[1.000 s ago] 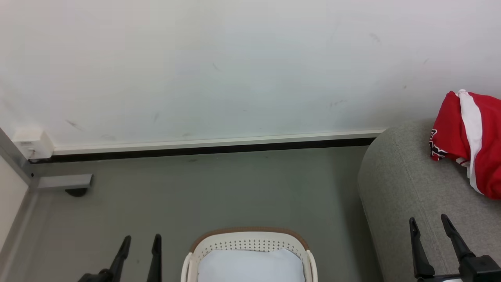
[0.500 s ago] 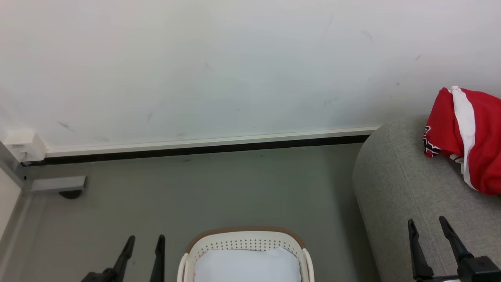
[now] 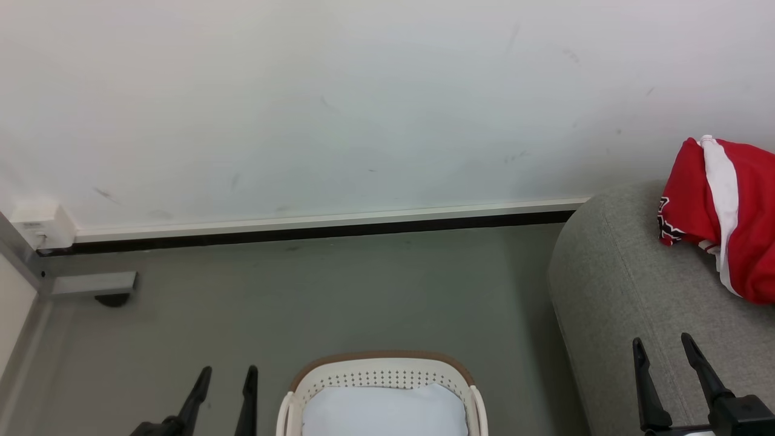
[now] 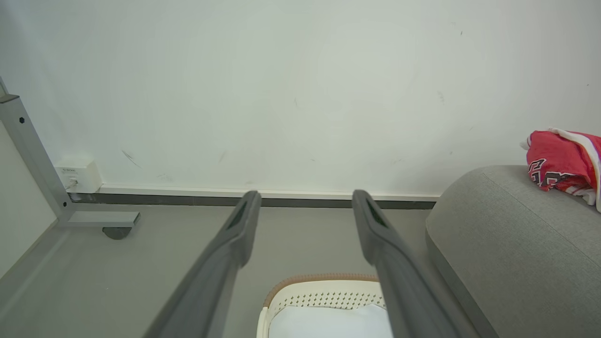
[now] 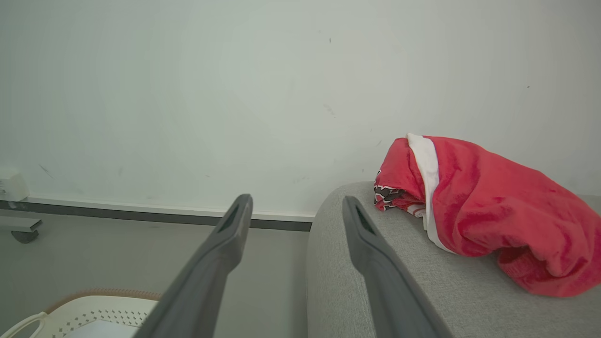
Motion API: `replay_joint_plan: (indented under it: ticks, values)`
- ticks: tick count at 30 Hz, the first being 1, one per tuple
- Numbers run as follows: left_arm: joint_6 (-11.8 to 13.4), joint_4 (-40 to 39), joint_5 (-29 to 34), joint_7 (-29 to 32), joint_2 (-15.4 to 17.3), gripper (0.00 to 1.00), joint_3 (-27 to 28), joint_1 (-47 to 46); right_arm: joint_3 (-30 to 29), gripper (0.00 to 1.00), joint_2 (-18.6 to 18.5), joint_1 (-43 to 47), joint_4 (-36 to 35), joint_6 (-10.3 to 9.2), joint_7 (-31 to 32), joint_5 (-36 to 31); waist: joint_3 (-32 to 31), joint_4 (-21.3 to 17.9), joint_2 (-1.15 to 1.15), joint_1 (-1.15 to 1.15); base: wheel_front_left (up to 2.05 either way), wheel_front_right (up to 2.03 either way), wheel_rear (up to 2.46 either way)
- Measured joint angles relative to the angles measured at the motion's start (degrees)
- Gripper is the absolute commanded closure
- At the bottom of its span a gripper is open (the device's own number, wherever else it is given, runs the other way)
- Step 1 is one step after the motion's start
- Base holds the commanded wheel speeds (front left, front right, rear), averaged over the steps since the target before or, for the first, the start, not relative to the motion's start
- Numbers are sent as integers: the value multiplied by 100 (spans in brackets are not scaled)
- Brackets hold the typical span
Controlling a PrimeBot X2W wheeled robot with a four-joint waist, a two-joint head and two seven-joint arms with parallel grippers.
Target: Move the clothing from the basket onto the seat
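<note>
Red clothing (image 3: pixel 729 218) with a white stripe lies bunched on the grey seat (image 3: pixel 611 284) at the right, also seen as clothing (image 5: pixel 474 211) on the seat (image 5: pixel 375 300) and clothing (image 4: pixel 561 162) on the seat (image 4: pixel 507 244). The cream basket (image 3: pixel 382 372) with a brown rim stands on the floor at the bottom centre, holding a pale bluish-white cloth (image 3: pixel 384 412). My left gripper (image 3: pixel 228 374) is open to the basket's left. My right gripper (image 3: pixel 661 342) is open over the seat's near part. Both hold nothing, as the left gripper (image 4: pixel 303 197) and right gripper (image 5: pixel 295 203) show.
A white wall with a dark skirting (image 3: pixel 315 230) runs across behind. At the left stands a grey frame foot (image 3: pixel 94 283) with a wall socket box (image 3: pixel 37 223). Grey floor (image 3: pixel 339 297) lies between basket and wall.
The head view has shifted slightly, so the scene drifts a little left and up; the clothing, basket and grippers hold their places relative to each other.
</note>
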Motion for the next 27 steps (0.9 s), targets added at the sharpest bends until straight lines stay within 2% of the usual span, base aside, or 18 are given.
replay_joint_plan:
  ticks: [8, 9, 16, 27]
  values:
    - [-18, 16, 15, 0, -20, 0, 63, 1, 20, 0, 1, -1, 1, 0, 0, 9, -10, 7, 0, 0, 0, 0, 0]
    - [-18, 40, 15, 0, -21, 100, 57, 4, 20, 100, 2, 1, 9, 0, 0, 9, -11, 7, 0, 0, 0, 0, 0]
    - [-16, 375, -27, 49, -71, 100, 35, 142, 18, 100, 99, 157, 341, 0, 56, 65, -12, 11, 0, 1, 0, 0, 0]
    - [-18, 385, -1232, 358, -73, 100, 125, 73, -32, 100, 96, 144, 304, 0, 357, 1350, -7, 34, 0, 1, 0, 0, 0]
